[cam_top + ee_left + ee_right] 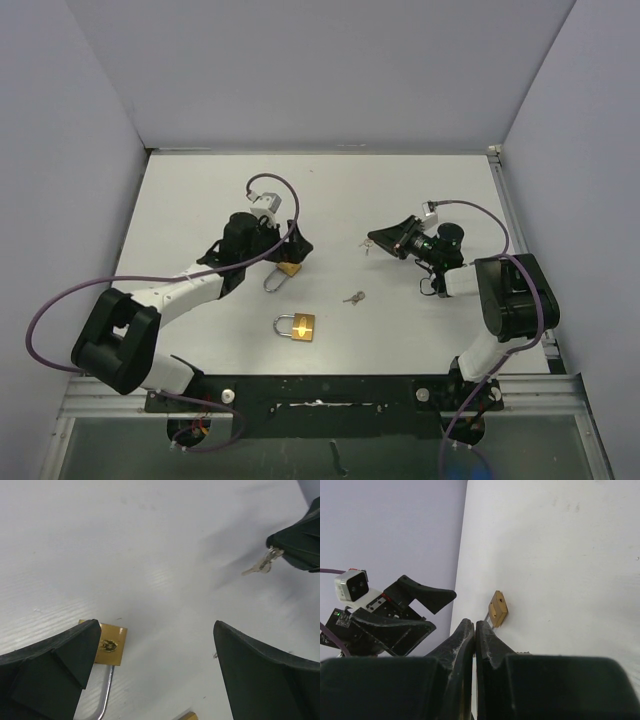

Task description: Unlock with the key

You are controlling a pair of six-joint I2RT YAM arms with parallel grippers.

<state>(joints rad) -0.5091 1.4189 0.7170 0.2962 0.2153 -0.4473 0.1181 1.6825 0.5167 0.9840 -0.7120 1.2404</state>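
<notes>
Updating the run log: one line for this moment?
left gripper open over padlock | right gripper shut on key | second padlock, second key on table

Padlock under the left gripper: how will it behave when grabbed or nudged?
The padlock looks like solid brass with a metal shackle, so probably rigid and heavy for its size. It lies flat on the smooth table, so a push likely slides or spins it rather than rolls it. The open left gripper may slip on its smooth faces.

Top camera looks down from behind; both low wrist cameras share one padlock (497, 608)
</notes>
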